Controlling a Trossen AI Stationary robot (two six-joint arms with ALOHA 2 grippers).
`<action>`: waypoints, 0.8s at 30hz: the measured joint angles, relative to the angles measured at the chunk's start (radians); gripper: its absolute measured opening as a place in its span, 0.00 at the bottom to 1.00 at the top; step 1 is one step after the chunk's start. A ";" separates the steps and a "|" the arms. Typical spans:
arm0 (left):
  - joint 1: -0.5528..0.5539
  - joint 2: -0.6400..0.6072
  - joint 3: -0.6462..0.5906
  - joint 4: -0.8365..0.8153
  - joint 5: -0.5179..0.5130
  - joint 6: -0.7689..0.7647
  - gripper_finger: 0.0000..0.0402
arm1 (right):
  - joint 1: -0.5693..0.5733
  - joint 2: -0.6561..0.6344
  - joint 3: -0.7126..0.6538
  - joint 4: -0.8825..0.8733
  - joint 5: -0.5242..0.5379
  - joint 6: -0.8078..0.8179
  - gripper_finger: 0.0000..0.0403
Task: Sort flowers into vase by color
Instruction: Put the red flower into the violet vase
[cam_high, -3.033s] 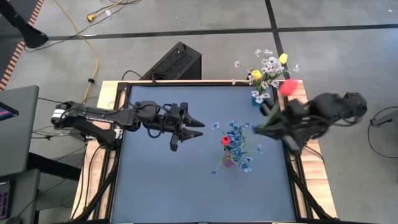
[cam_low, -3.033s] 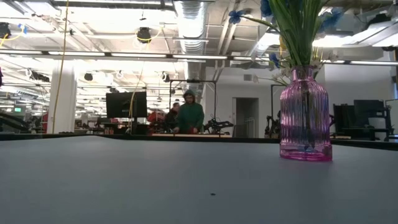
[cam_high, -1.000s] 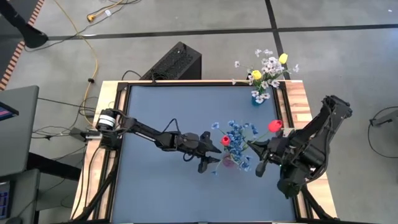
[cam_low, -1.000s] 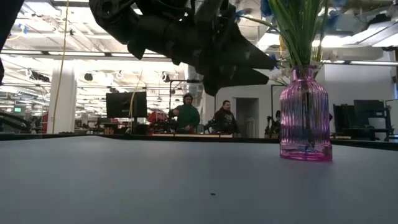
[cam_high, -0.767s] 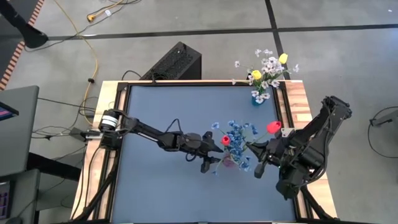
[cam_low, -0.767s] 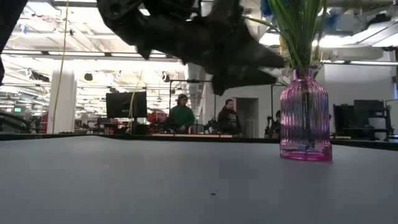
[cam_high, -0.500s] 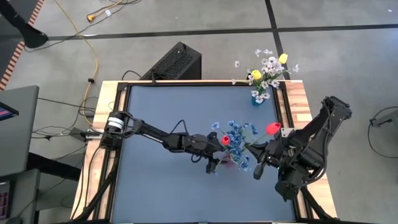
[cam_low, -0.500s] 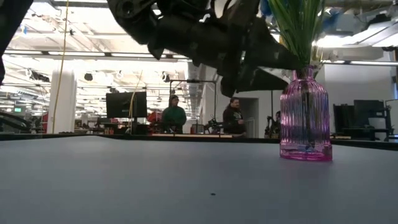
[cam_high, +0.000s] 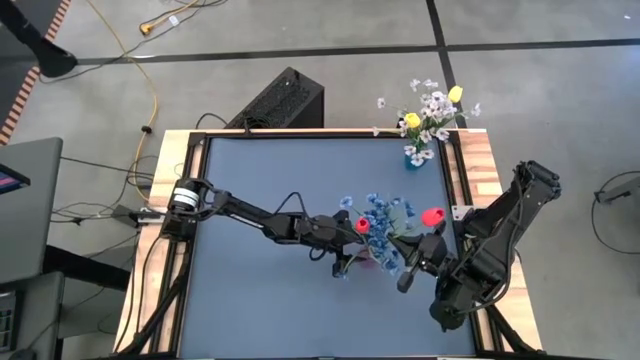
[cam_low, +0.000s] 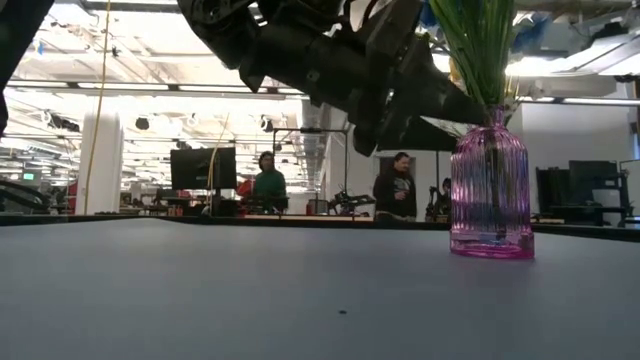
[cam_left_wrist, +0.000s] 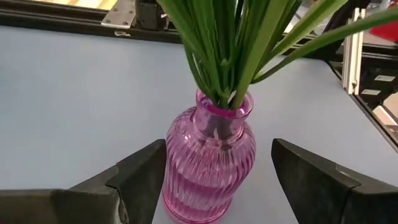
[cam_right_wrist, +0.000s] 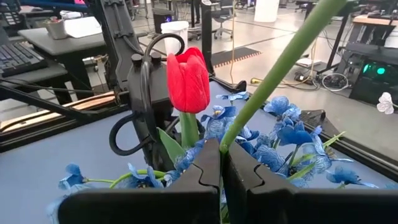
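A ribbed pink glass vase (cam_left_wrist: 208, 165) stands on its base mid-table, holding blue flower clusters (cam_high: 380, 225) and one red tulip (cam_right_wrist: 188, 81). My left gripper (cam_left_wrist: 217, 180) is open, with one finger on each side of the vase's body; I cannot tell whether either finger touches it. In the low view the left gripper (cam_low: 440, 100) hangs beside the vase's neck (cam_low: 490, 125). My right gripper (cam_right_wrist: 221, 165) is just right of the vase and shut on the stem of a second red tulip (cam_high: 432, 215). My right gripper pinches the tulip's green stem (cam_right_wrist: 231, 134) between its two fingers, lying across it and coming level from the table's right side. The stem slants up and away from the fingers to the red head (cam_high: 432, 215). The flower is lifted clear of the table.
A second small vase (cam_high: 415, 155) with white sprays and yellow buds stands at the table's far right corner. A black box (cam_high: 280, 100) sits on the floor beyond the far edge. People (cam_low: 395, 190) stand in the room behind. Bare table surface lies left and near.
My left gripper has moved toward the table's right until its open fingers stand on either side of the pink vase. My right gripper, still shut on the red tulip's stem, has moved down, bringing the tulip lower over the table.
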 joint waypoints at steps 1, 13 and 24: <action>0.000 0.000 0.000 0.001 0.000 -0.001 0.70 | 0.000 0.000 0.000 0.000 0.000 0.000 0.07; 0.000 0.039 0.001 0.041 -0.002 -0.026 0.70 | -0.001 -0.014 0.031 0.004 -0.001 -0.075 0.07; 0.001 0.038 0.002 0.040 -0.002 -0.034 0.70 | 0.008 0.071 0.031 -0.002 0.030 0.031 0.06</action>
